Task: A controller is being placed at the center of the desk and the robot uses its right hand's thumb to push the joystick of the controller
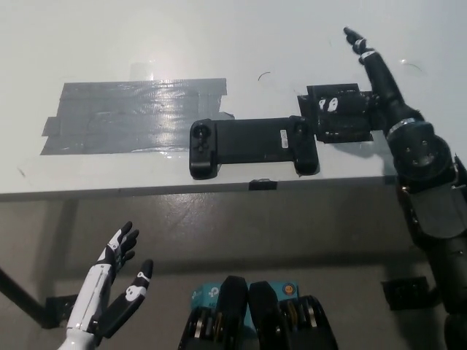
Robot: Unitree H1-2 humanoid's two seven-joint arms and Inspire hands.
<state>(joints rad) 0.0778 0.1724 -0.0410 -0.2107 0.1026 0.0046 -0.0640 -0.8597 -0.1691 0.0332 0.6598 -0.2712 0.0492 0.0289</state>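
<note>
The controller (253, 146) lay flat on the white desk (219, 36), near the desk's near edge and roughly at its middle, long axis running left to right. It was black, with a round joystick visible on its left grip and another on its right grip. A wide patch of grey tape (131, 117) covered the desk to the left and far side of the controller, its right end reaching close to the controller's left grip. A smaller patch of black tape (343, 113) sat just beside the controller's right end.

The black right hand (368, 91) was over the desk at the right, above the black tape patch, with its fingers extended together toward the far side. It grasped nothing. Its thumb pointed left toward the controller's right grip, near it but apart from it.

The white left hand (117, 292) rested below the desk edge at the near left, fingers apart and holding nothing.
</note>
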